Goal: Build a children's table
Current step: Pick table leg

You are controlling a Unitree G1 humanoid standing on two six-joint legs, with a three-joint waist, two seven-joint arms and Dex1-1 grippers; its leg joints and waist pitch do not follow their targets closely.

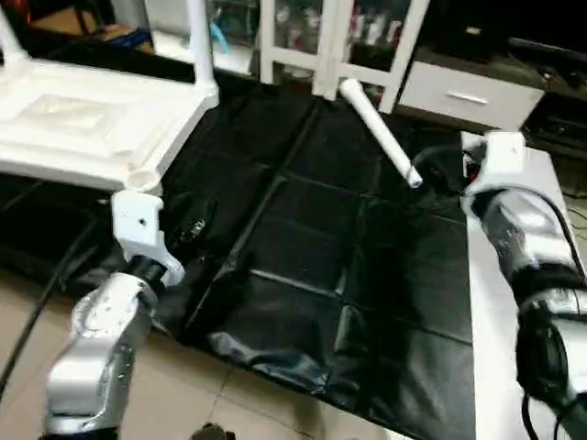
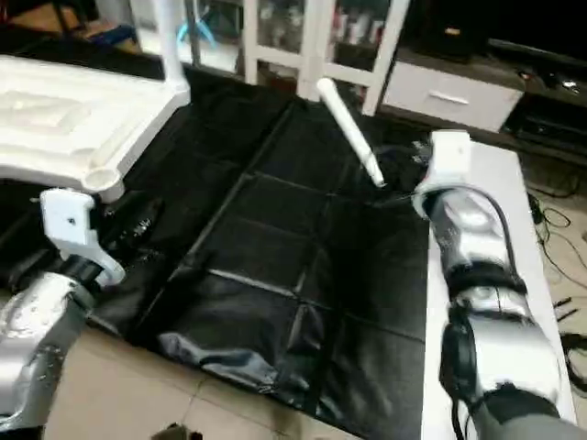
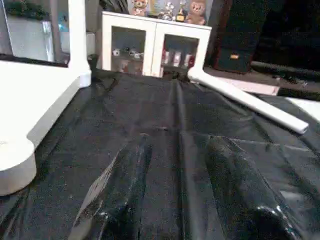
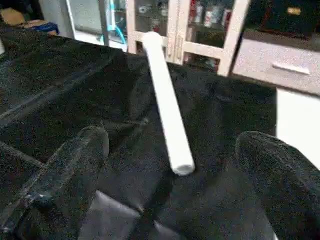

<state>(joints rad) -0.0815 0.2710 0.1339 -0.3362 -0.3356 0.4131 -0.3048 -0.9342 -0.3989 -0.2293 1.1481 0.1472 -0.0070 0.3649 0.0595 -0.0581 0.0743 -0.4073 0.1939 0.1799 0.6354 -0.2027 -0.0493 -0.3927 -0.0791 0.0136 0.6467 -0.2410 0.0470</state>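
The children's table lies upside down at the far left: a white tabletop [image 1: 83, 124] with one leg [image 1: 202, 46] standing in its far corner and another [image 1: 9, 41] at the picture's left edge. Its near corner socket [image 1: 145, 179] holds nothing. A loose white leg [image 1: 378, 128] lies on the black mat, flared end towards the cabinet. My left gripper [image 3: 180, 140] hovers over the mat just below that near corner, open and holding nothing. My right gripper [image 4: 172, 140] is open wide, its fingers [image 4: 75, 165] either side of the loose leg's near end [image 4: 182, 167] without touching it.
A black mat [image 1: 321, 257] covers the work area, wrinkled near its front edge. Behind it stand a white glass-door cabinet [image 1: 339, 37] and a white drawer unit [image 1: 468, 92]. A white board [image 1: 495, 348] runs under my right arm. Tiled floor [image 1: 229, 403] lies in front.
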